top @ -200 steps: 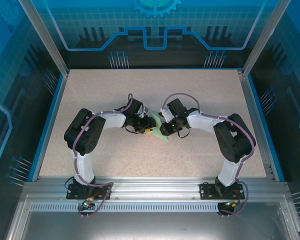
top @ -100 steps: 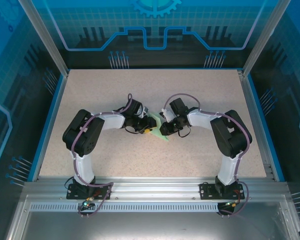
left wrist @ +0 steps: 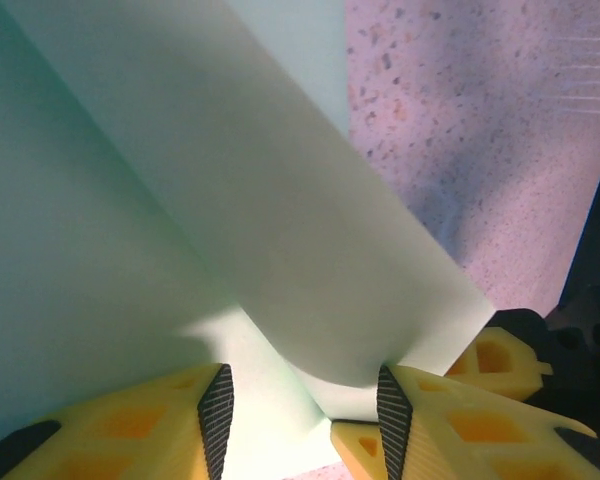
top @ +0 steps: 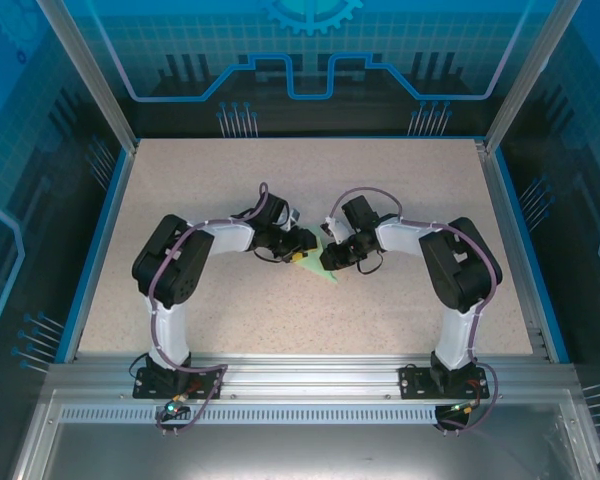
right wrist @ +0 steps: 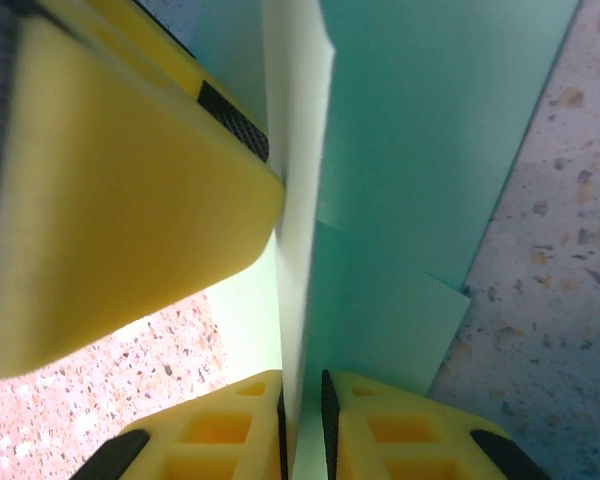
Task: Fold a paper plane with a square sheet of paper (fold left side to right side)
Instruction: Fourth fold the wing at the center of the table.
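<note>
In the middle of the table (top: 230, 180), well clear of every edge, the left gripper (top: 301, 254) has edged closer to the right gripper (top: 329, 257) over the square sheet of paper (top: 327, 272) — left jaws wide around a lifted flap, right pinching an upright fold — so the left-to-right fold seems under way, uncreased.

One square sheet of paper (top: 327, 271), two arms (top: 175, 268) (top: 462, 265), four yellow fingers (left wrist: 130, 430)

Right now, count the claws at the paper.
2. The left claw sits at the left of the square sheet of paper, mid-table; the right claw pinches its right side.
</note>
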